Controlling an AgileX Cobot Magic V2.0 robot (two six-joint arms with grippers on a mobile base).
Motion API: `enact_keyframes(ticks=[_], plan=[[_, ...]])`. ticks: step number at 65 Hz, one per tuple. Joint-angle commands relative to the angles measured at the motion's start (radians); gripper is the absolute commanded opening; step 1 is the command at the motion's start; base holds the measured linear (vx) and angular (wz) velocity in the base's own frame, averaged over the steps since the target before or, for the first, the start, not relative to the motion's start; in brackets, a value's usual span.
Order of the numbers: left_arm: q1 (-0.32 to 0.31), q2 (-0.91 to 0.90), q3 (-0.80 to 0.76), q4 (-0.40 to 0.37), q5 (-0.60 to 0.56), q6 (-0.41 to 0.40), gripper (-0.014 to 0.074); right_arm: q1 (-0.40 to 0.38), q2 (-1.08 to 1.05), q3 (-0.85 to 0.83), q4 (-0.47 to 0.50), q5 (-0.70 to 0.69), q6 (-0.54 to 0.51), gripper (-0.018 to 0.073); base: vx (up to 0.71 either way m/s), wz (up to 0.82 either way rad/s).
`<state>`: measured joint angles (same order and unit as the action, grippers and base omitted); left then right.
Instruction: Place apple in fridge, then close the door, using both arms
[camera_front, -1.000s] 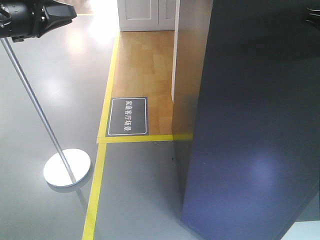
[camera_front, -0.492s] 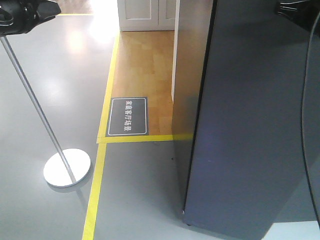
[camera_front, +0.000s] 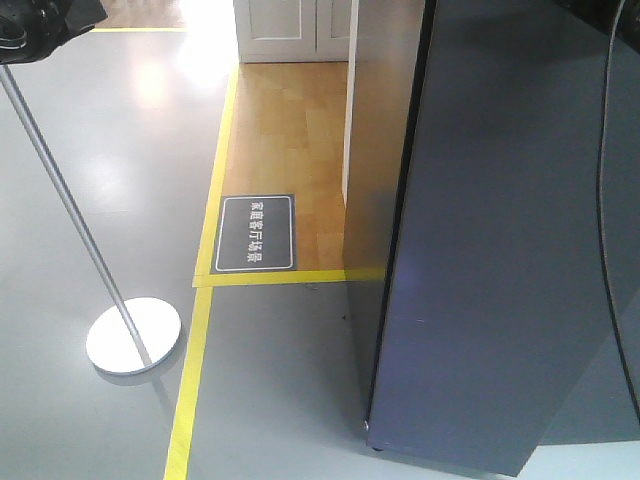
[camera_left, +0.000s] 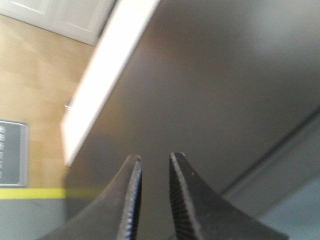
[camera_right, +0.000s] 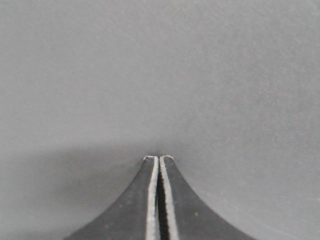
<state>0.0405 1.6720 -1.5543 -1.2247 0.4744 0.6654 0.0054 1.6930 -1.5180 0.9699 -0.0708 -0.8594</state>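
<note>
The fridge's dark grey door (camera_front: 500, 250) fills the right of the front view, and its outer face stands nearly flush with the fridge's side (camera_front: 385, 150). The apple is hidden. My left gripper (camera_left: 155, 157) is open by a narrow gap and empty, and it points at the dark fridge side (camera_left: 215, 75). Only the left arm's black end (camera_front: 40, 25) shows at the top left of the front view. My right gripper (camera_right: 159, 158) is shut and empty, with its tips against the plain grey door face (camera_right: 160, 75).
A thin silver pole on a round white base (camera_front: 133, 335) stands at the left. Yellow floor tape (camera_front: 190, 390) borders a wooden floor with a dark sign (camera_front: 257, 232). White cabinet doors (camera_front: 290, 25) are at the back. A black cable (camera_front: 605, 200) hangs at the right.
The door has swung in towards the fridge and its edge has moved left. The left arm has drawn back to the top left corner. The right arm's end has left the front view.
</note>
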Motion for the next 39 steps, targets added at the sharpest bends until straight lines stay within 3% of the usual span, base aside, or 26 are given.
enact_keyframes(ticks=[1,17,39], plan=[[0.000,-0.049,-0.032,-0.018,-0.037,-0.007,0.0154,-0.037,0.003,-0.051,-0.013,-0.065,-0.010,0.0007,0.00,0.00],[0.000,-0.049,-0.032,-0.019,-0.014,-0.007,0.0154,-0.126,0.020,-0.051,0.002,0.050,-0.010,0.0007,0.00,0.00],[0.000,-0.049,-0.032,-0.020,-0.010,-0.007,0.0154,-0.127,0.119,-0.143,0.001,0.122,-0.045,0.0007,0.00,0.00]])
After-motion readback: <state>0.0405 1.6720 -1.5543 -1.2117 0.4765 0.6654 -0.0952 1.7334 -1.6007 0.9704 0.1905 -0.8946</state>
